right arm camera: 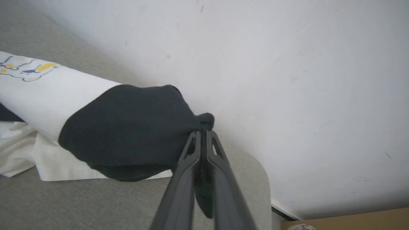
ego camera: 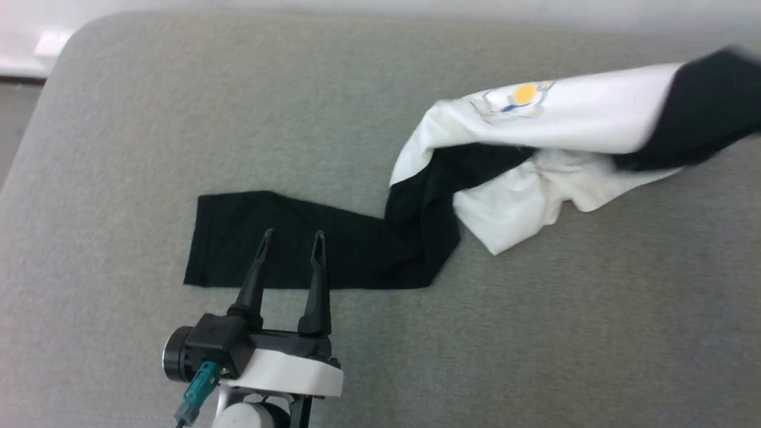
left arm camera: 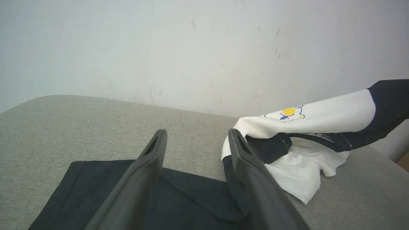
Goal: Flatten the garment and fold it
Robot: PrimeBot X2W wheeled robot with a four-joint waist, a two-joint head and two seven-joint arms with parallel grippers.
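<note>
Grey padded upholstery (ego camera: 119, 119) under a scuffed pale wall (left arm camera: 159, 48) serves as the work surface. The garment (ego camera: 594, 113) is strung across its middle and right, only partly flattened.

The step in hand looks like the spreading-out. At left, one black sleeve (ego camera: 226, 238) already lies flat and would make a good anchor if it were pinned or gripped. In the middle, the white body is bunched and twisted over itself, with the cartoon print (ego camera: 523, 95) riding on a raised fold; that knot probably needs a tug of its own. At right, the other black sleeve (right arm camera: 127, 127) is lifted off the padding. It would do best drawn outward and low under gentle tension, so that the pinch does not slip. With no anchor, the whole shirt is likely to slide rather than unfurl.

The left gripper (ego camera: 293, 233) hovers over the flat sleeve's near edge. Its jaws are spread wide and hold nothing, and its fingers point away from the robot, held level above the cloth. The right gripper (right arm camera: 203, 131) has its jaws closed on the end of the raised sleeve and is held up near the rounded far corner of the surface, its fingers aimed toward the wall.
</note>
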